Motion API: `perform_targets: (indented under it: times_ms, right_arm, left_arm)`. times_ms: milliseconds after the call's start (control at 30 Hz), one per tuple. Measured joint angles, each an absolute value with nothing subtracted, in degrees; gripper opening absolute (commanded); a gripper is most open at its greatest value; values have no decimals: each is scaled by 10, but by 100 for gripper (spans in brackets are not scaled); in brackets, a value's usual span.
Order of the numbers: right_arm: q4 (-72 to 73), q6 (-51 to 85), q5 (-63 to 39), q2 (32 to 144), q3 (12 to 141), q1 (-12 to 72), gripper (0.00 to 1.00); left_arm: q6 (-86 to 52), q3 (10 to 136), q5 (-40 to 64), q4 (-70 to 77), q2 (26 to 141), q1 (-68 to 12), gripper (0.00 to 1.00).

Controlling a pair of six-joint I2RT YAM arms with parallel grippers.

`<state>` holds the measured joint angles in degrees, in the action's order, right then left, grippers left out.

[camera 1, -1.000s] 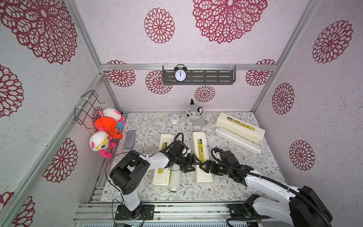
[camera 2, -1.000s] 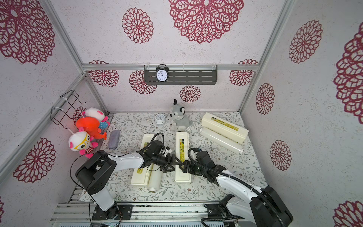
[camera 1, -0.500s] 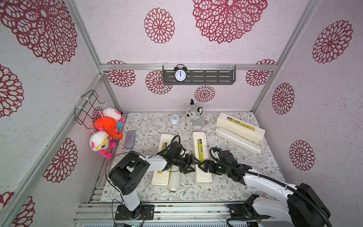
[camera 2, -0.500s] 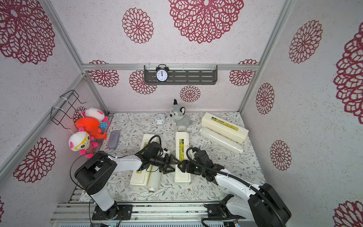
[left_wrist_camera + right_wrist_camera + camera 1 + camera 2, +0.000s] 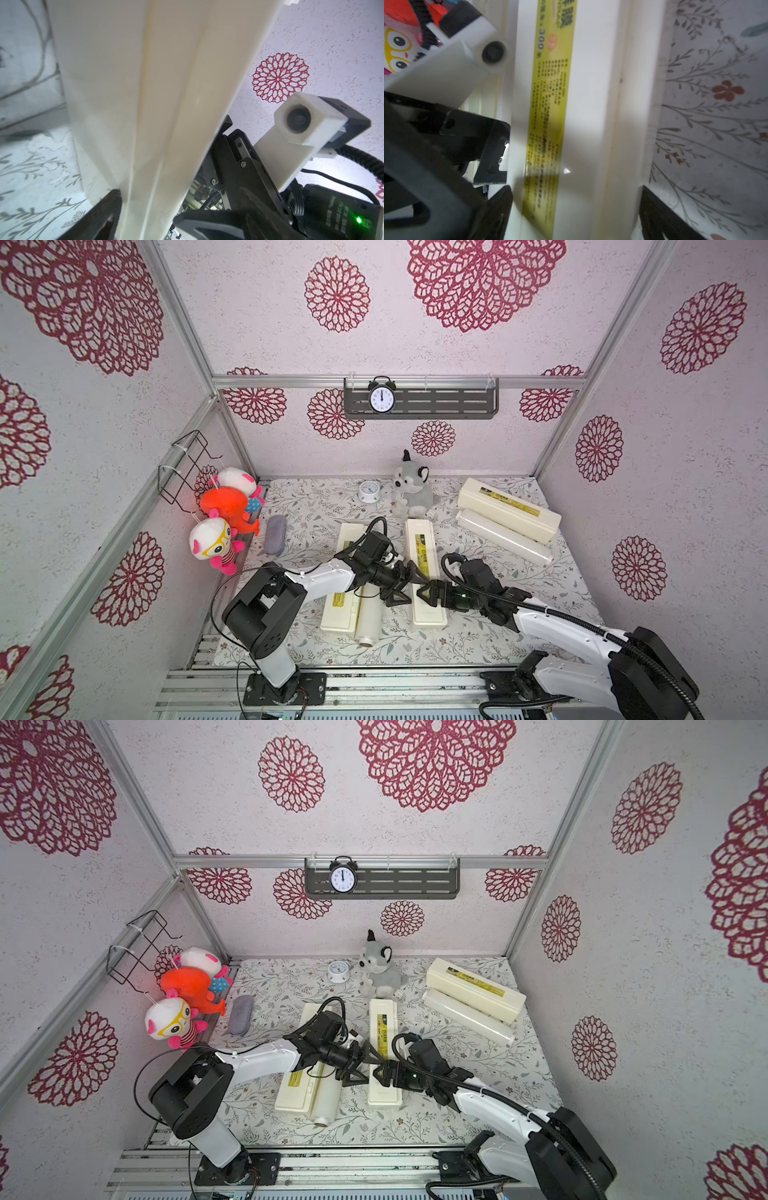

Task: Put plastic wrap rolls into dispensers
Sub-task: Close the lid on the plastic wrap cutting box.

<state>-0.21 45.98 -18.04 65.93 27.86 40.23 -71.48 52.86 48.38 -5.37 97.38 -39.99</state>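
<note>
The left end effector (image 5: 405,587) sits at the left long edge of the middle dispenser (image 5: 420,539), near its front half. Its jaws are spread, one to each side of that box. In the left wrist view one finger (image 5: 99,218) lies close against the dispenser's cream side wall (image 5: 145,104); I cannot tell whether it presses on it.

The right end effector (image 5: 424,593) comes in over the same dispenser from the right, its tips almost meeting the left one's. Its jaws are also spread wide. In the right wrist view the fingers (image 5: 500,207) straddle the box across its width, and the yellow-green label (image 5: 550,104) runs between them on the closed lid. Contact is unclear here too.

The middle dispenser lies flat on the floral surface (image 5: 478,635), its long axis pointing toward the back wall. Left of it, beyond the left arm, lies a second dispenser (image 5: 338,614), parallel to it. A plastic wrap roll (image 5: 368,622) rests on the surface between the two boxes, against the second one.

Well to the right of the middle dispenser's far end, a third dispenser (image 5: 507,508) lies at an angle, with another roll (image 5: 503,537) just in front of it.

Beyond the far end sits a grey plush wolf (image 5: 411,493). Well to the left lies a grey pouch (image 5: 275,534).
</note>
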Motion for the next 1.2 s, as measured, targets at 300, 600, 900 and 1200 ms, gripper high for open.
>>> perform_targets:
  times_ms: [300,600,900,1200]
  right_arm:
    - [-49,460,-188,621,274,418,99]
    - [-82,462,-202,556,250,409,99]
    - [-100,455,-242,515,230,328,91]
    - [-20,468,-291,548,196,309,77]
  left_arm:
    - [-670,540,491,-112,974,-411,81]
    - [-653,540,510,-126,987,-424,80]
    - [-625,542,514,-155,1007,-425,76]
    - [-634,554,516,-159,1010,-426,74]
